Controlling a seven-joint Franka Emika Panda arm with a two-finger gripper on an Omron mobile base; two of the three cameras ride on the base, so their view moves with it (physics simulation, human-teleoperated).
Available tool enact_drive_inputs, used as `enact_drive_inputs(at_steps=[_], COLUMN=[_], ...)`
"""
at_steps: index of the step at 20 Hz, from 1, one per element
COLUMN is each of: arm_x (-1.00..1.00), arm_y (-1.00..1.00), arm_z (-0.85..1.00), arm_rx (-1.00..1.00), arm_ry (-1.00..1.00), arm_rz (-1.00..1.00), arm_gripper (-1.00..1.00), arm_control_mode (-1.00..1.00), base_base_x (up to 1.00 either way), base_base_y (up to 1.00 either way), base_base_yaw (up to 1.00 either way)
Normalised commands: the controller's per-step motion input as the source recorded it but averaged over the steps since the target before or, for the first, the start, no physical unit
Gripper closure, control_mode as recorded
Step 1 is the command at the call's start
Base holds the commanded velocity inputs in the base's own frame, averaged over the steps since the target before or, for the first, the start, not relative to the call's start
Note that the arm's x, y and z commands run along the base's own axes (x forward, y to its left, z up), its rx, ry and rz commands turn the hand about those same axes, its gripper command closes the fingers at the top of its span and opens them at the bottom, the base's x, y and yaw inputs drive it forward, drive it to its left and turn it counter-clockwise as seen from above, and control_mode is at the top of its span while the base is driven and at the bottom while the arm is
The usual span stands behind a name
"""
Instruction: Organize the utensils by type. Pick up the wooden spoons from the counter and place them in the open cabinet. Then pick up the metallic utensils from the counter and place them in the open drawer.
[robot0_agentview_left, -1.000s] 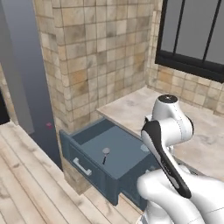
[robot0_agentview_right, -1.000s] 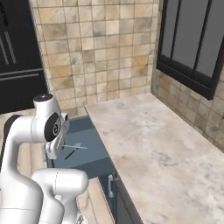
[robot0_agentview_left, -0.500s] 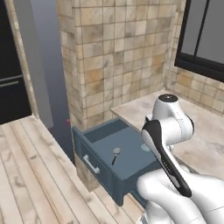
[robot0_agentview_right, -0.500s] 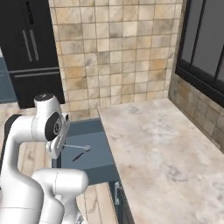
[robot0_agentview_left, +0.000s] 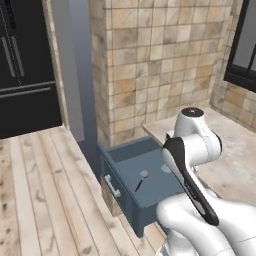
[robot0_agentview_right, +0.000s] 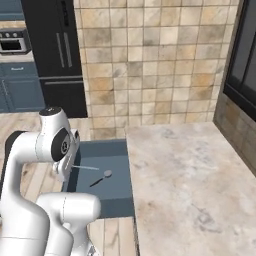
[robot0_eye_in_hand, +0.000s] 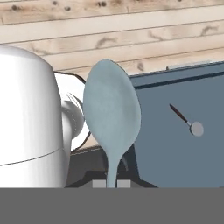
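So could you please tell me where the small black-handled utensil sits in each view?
Left base view: black-handled utensil lies mid-drawer, lower centre.
Right base view: in the drawer, left of the counter.
Hand view: right of centre, beside the held spoon.
Shared landmark: the open drawer.

The left base camera sat behind the arm on its left and looked forward and down at the open drawer and the tiled wall. The right base camera looked from the other side, over the worktop, onto the same drawer. The hand camera sat close above the drawer, facing down past the floor planks.
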Motion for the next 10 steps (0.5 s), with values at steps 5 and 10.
enact_drive_inputs(at_steps=[5,10], arm_x=[0.0,0.0], arm_y=[0.0,0.0], arm_z=[0.0,0.0], arm_rx=[0.0,0.0], arm_ry=[0.0,0.0], arm_rz=[0.0,0.0], arm_gripper=[1.0,1.0], arm_control_mode=[1.0,1.0], base_base_x=[0.37,0.1], base_base_y=[-0.16,-0.17], base_base_yaw=[0.24,0.11])
